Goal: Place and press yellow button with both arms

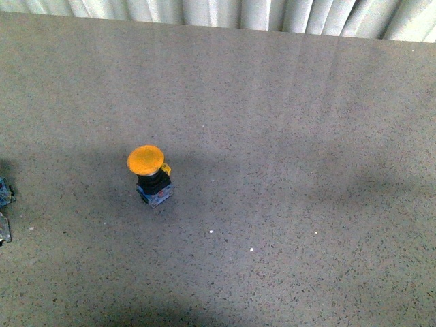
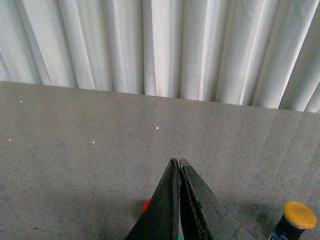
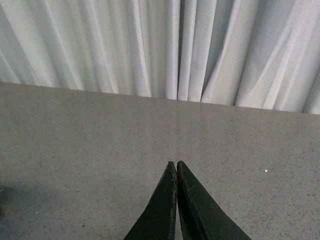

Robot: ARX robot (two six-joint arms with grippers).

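The yellow button (image 1: pixel 151 174) stands upright on the grey table, left of centre in the front view, with its round yellow-orange cap up, black collar and blue-grey base. It also shows in the left wrist view (image 2: pixel 296 220), off to one side of my left gripper (image 2: pixel 179 162), apart from it. My left gripper is shut and empty, above the table. My right gripper (image 3: pixel 176 163) is shut and empty above bare table; the button's edge just shows at the left edge of its view. Neither gripper shows in the front view.
The grey speckled table (image 1: pixel 286 136) ends at a white pleated curtain (image 1: pixel 272 13) at the back. Small blue and metal parts (image 1: pixel 4 204) lie at the table's left edge. A red thing (image 2: pixel 145 205) is partly hidden behind the left gripper's fingers.
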